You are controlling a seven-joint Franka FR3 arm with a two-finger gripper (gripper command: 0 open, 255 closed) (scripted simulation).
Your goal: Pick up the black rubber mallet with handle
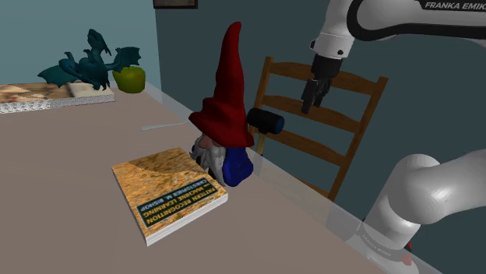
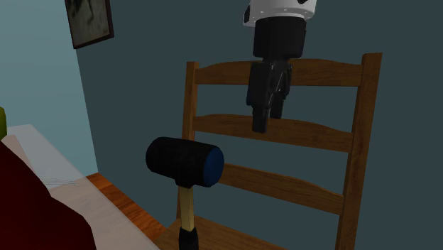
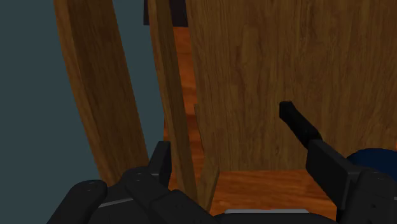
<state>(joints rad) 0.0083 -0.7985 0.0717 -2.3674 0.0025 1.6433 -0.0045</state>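
Nothing is grasped yet: the gripper (image 2: 266,121) hangs open and empty, with the black-headed mallet (image 2: 184,162) standing apart, lower down and off to one side.

the mallet (image 2: 185,177) stands nearly upright, head uppermost. its head (image 2: 184,162) is a short, thick black cylinder set crosswise on the handle, and the round end face turned toward the second exterior view's right has a dark blue tint. the handle (image 2: 185,206) is pale yellowish wood and passes into a black grip low down. the grip runs down in front of the seat of the wooden chair (image 2: 284,131), just before the backrest's left post in that view, and its end is cut off there. in the shoulder view the head pokes out from behind the garden gnome (image 1: 226,109), just past the far edge of the table (image 1: 78,156).
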